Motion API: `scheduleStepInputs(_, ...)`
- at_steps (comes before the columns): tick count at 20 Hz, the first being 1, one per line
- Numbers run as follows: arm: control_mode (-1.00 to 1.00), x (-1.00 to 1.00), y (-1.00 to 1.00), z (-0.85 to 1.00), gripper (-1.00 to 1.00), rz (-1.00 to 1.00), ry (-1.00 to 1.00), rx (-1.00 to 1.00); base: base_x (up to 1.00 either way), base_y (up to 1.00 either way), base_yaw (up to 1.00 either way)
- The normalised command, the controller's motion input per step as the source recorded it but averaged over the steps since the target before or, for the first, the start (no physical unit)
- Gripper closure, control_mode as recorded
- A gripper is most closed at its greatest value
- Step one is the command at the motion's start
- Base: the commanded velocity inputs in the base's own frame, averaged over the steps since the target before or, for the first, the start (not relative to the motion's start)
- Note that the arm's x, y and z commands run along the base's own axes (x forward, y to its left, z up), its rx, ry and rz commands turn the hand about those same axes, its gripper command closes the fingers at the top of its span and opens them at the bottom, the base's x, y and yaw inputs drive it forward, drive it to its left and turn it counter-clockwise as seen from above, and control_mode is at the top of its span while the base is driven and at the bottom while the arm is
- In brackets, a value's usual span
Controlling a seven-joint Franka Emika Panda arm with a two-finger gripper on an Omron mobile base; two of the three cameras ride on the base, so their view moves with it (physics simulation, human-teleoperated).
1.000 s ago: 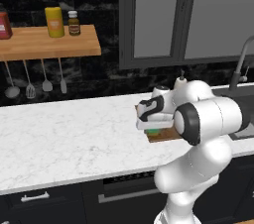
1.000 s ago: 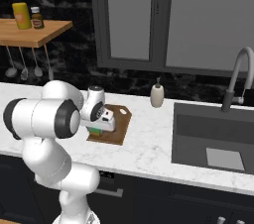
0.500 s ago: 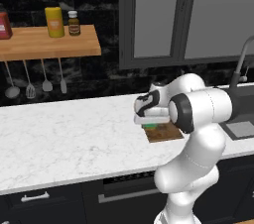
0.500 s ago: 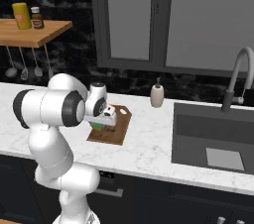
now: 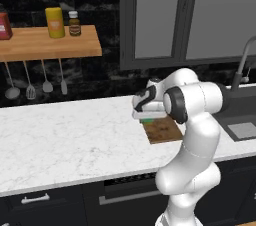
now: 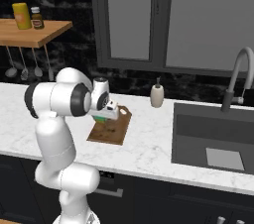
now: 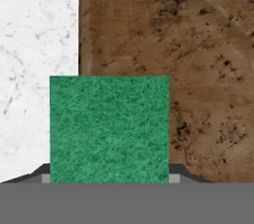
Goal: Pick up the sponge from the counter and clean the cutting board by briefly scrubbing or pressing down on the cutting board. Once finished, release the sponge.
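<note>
Gripping the sponge (image 7: pixel 109 129), the end effector (image 7: pixel 109 178) is pointing down over the cutting board (image 7: pixel 198 69), its two dark fingertips (image 7: pixel 176 172) showing at either side of the green block in the hand view. The sponge's green top is facing the hand camera and is covering most of the space between the fingers. Beneath it, the edge of the cutting board is running straight away from the end effector, so part of the sponge is hanging over the white worktop (image 7: pixel 34 44) to one side and the rest is sitting over the brown wood to the other. Whether the sponge is pressing on the board or just above it cannot be told.

In the left base view the end effector (image 5: pixel 146 115) is holding the sponge (image 5: pixel 147 120) at the board's (image 5: pixel 162 131) far corner, with the bent arm reaching over the worktop (image 5: pixel 60 140). In the right base view the end effector (image 6: pixel 106 114) is hovering at the far edge of the board (image 6: pixel 110 131), the sponge (image 6: pixel 99 118) peeking out green below it.

Beyond the end effector a soap bottle (image 6: pixel 157 95) is standing on the worktop (image 6: pixel 149 148), and well off to its side a sink (image 6: pixel 213 139) with a curved tap (image 6: pixel 238 77) is lying.
</note>
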Motion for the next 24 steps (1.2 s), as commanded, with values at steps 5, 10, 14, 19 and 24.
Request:
scheduleStepInputs(5, -1.00, 0.64, 0.00, -0.29, 1.00, 0.00, -0.06, -0.01, 0.00, 0.00, 0.00)
scheduleStepInputs(10, -1.00, 0.68, -0.03, -0.32, 1.00, -0.01, -0.05, 0.00, 0.00, 0.00, 0.00)
scheduleStepInputs(14, -1.00, 0.34, -0.26, -0.40, 1.00, -0.06, -0.01, -0.02, 0.00, 0.00, 0.00)
scheduleStepInputs(19, -1.00, -0.04, -0.46, -0.61, 1.00, -0.11, -0.02, -0.02, 0.00, 0.00, 0.00)
scheduleStepInputs(24, -1.00, -0.59, -0.56, -0.33, 1.00, -0.10, -0.16, 0.00, 0.00, 0.00, 0.00)
